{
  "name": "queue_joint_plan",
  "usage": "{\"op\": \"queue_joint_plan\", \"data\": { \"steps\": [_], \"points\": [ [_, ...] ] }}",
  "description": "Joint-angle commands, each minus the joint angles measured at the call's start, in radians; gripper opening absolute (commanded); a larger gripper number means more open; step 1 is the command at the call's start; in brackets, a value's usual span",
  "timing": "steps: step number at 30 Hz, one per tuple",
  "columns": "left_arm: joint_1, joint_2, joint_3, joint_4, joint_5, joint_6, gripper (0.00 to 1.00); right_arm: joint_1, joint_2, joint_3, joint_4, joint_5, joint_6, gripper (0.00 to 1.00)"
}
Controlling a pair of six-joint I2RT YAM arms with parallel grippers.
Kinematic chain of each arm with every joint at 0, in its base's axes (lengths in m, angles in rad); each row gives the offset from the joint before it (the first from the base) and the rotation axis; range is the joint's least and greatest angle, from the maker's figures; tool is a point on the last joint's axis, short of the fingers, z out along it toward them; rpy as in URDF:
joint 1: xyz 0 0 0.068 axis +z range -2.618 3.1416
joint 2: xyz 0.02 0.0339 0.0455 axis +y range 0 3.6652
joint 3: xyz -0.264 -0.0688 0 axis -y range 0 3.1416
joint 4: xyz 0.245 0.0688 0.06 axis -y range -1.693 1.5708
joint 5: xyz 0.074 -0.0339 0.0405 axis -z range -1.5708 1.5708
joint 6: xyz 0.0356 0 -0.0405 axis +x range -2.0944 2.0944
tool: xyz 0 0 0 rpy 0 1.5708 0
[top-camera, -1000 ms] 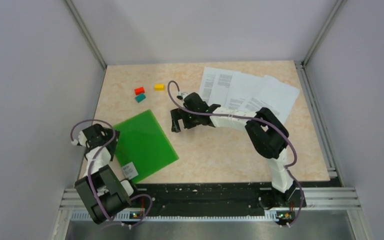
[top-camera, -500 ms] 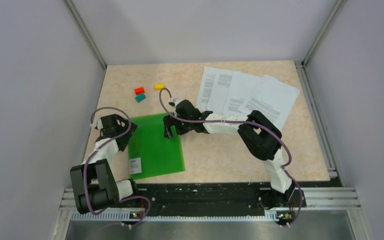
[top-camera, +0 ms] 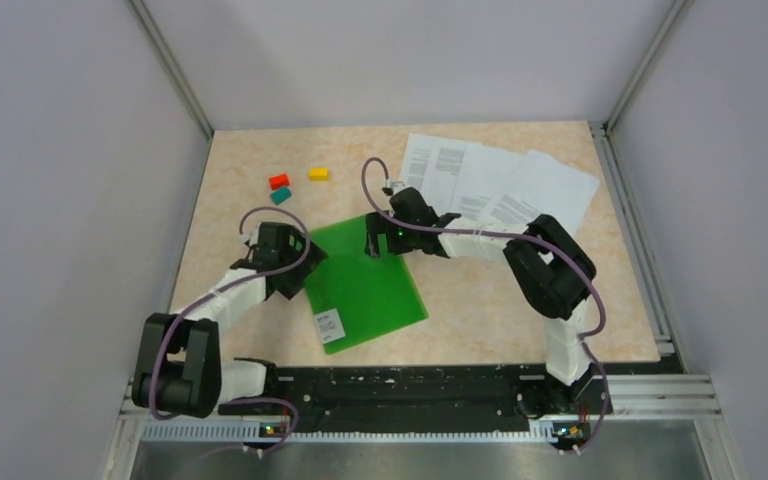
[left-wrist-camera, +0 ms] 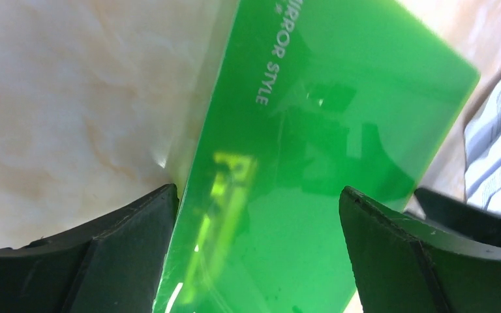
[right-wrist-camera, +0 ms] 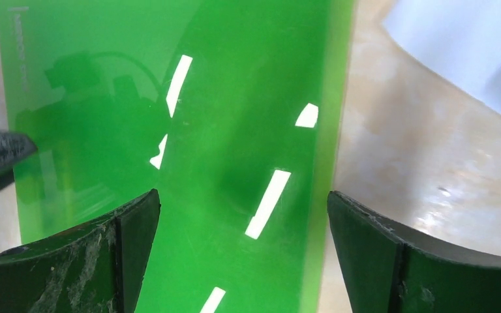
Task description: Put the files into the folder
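"Where's the folder (top-camera: 365,285)?"

"Middle of the frame, lying closed and flat on the worktop (top-camera: 480,320), turned at a slant. Its small white label (top-camera: 329,325) is at the lower left corner, the end nearest the arm bases."

"And the left pincer (top-camera: 300,265)?"

"At the folder's left edge, a little above the label. Its fingers are spread wide and pinch nothing. Its own camera shows the green edge between them."

"The right pincer (top-camera: 378,240)?"

"Further up, over the folder's right edge. It's spread wide as well, with green cover below and between the fingers, and nothing gripped."

"So the files (top-camera: 500,185)?"

"Beyond that, upper right of the frame. They're white printed sheets fanned over one another on the worktop, outside the folder. The right arm reaches across their lower edge."

"Anything else?"

"Upper left of centre there's a red block (top-camera: 279,181) with a teal block (top-camera: 280,196) just beside it. A yellow block (top-camera: 318,173) sits a bit to their right."
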Motion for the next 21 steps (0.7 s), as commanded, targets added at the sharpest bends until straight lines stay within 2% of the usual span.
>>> {"op": "queue_joint_plan", "data": {
  "steps": [1,7,10,13,18,21],
  "points": [
    [-0.074,0.004,0.029,-0.154,0.002,-0.045,0.98,-0.026,-0.052,-0.027,-0.07,-0.017,-0.003,0.99],
    [-0.078,-0.05,0.162,-0.294,-0.198,0.132,0.98,-0.027,-0.171,-0.02,-0.211,0.022,0.035,0.99],
    [-0.073,-0.006,0.268,-0.312,-0.246,0.231,0.98,-0.024,-0.27,-0.144,-0.171,-0.034,0.16,0.99],
    [-0.046,0.083,0.365,-0.264,-0.199,0.297,0.97,0.022,-0.386,-0.32,-0.076,-0.024,0.291,0.99],
    [0.027,0.282,0.52,-0.199,-0.051,0.414,0.92,0.175,-0.51,-0.462,0.029,0.088,0.499,0.99],
    [0.068,0.402,0.613,-0.215,0.027,0.503,0.89,0.245,-0.561,-0.556,0.153,0.141,0.658,0.99]
  ]
}}
